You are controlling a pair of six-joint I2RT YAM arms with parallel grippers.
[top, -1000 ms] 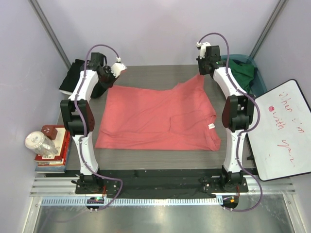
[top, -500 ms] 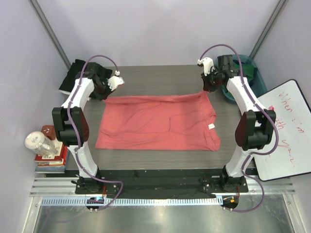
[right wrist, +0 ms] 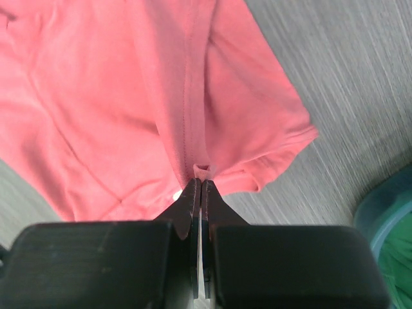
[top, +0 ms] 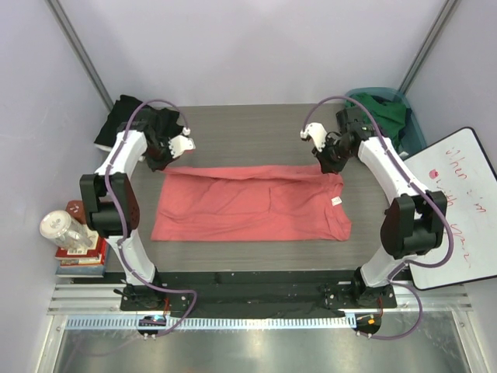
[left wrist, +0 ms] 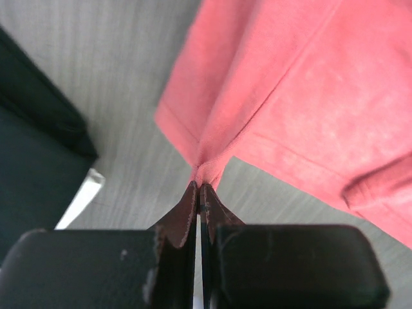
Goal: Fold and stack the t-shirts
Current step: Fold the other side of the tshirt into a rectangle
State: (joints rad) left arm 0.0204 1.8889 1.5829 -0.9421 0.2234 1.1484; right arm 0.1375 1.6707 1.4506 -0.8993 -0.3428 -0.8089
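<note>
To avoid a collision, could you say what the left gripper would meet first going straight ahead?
The coral-pink t-shirt that the left gripper pinches; then probably the table beneath, depth unclear.

High rear overview of the table (top: 248,128); two close wrist views down onto the coral-pink shirt (top: 248,203)

- My left arm (top: 126,149) reaches forward with the elbow pushed outward and the wrist turned inward.
- My left gripper (left wrist: 198,188) has its jaws pressed together, pinching a corner of the coral-pink t-shirt (top: 248,206).
- My right arm (top: 388,167) arches forward and bends inward at the wrist.
- My right gripper (right wrist: 201,183) is clamped the same way, with a fold of that shirt between its tips.
- From the top view, both grippers sit level with each other and well apart.
</note>
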